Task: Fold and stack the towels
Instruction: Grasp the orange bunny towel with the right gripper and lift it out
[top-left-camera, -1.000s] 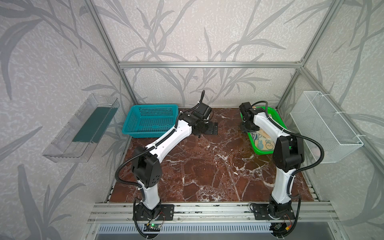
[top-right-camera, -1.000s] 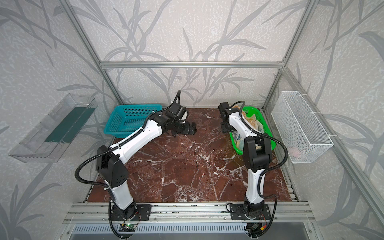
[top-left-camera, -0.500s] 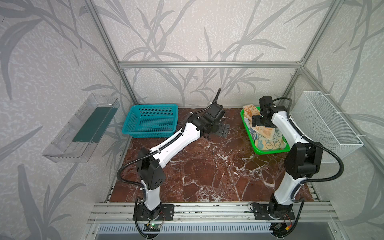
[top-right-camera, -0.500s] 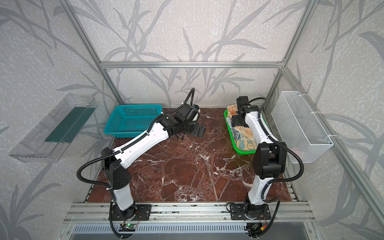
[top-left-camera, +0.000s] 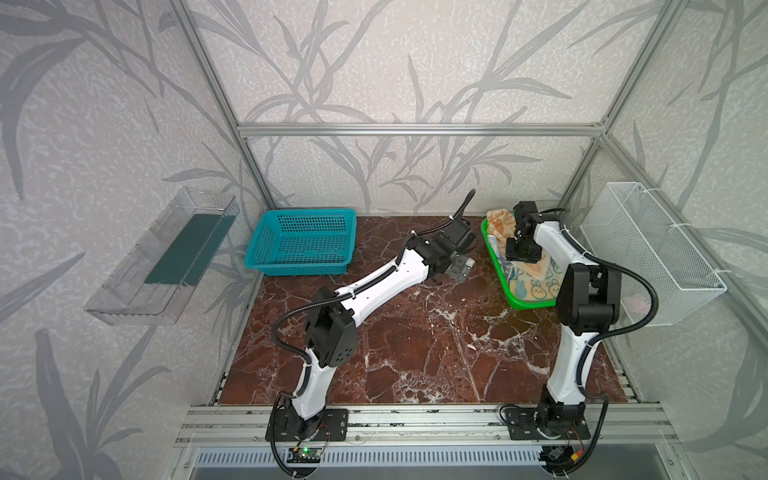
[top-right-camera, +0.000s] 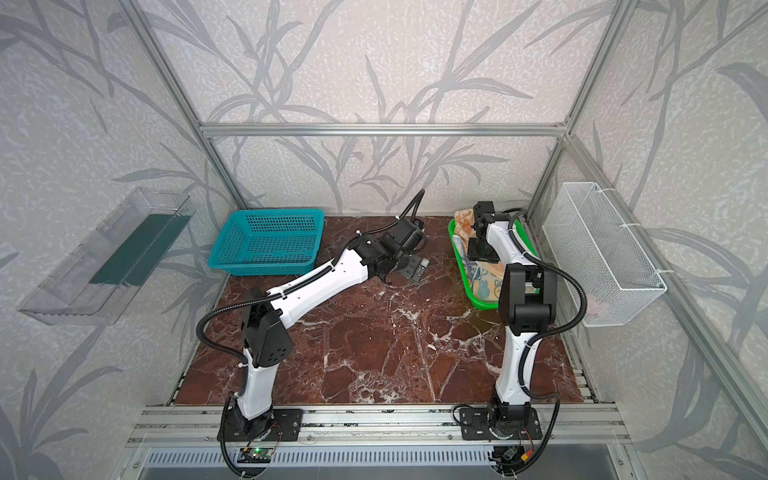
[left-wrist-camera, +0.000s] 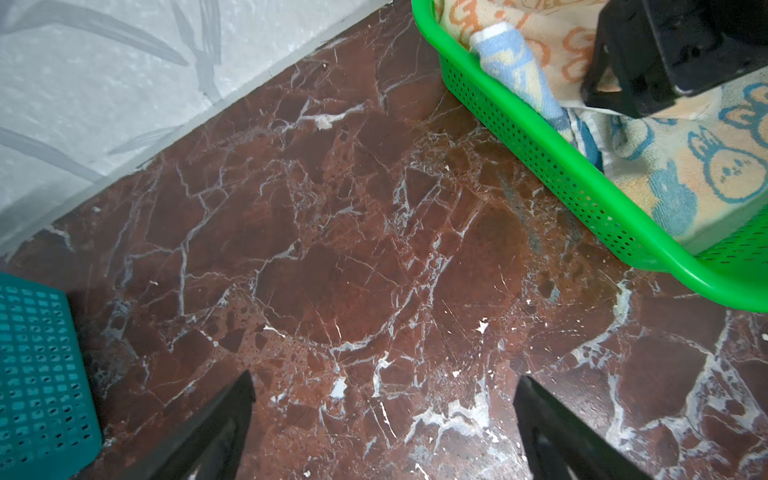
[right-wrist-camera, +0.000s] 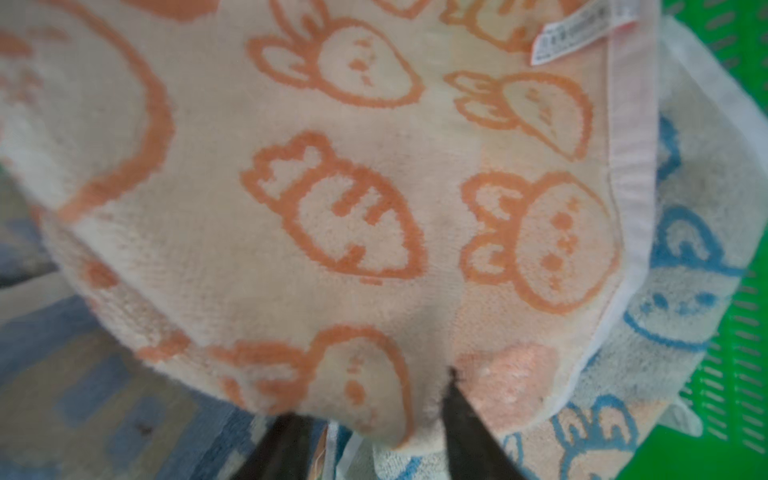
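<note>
At six o'clock the two arm bases sit on the rail, and the middle of the marble bench (top-left-camera: 415, 353) ahead of them is bare, with nothing folded or stacked on it yet. Further in, the left arm (top-left-camera: 374, 286) has swung from about twelve o'clock toward one o'clock, closer to the green basket (left-wrist-camera: 519, 124) than a second ago. The left jaws stay spread wide and hold nothing, with both fingers (left-wrist-camera: 216, 432) over bare stone. At two o'clock the towels lie heaped inside that basket: a cream-and-blue towel (top-left-camera: 536, 284) toward its near end and a peach towel (right-wrist-camera: 332, 208) on top toward the far end. The right arm (top-left-camera: 552, 245) has changed too. A second ago its forearm lay across the basket and hid most of the cloth; now it reaches down into the far half. The right jaws have drawn in from wide and are closing over the peach towel, still half open in the right wrist view. I judge this the start of the first pick: the towel is not yet caught or out of the basket, so the next move is to grip it and lift it onto the bare bench. At ten o'clock the teal basket (top-left-camera: 303, 241) shows nothing inside
</note>
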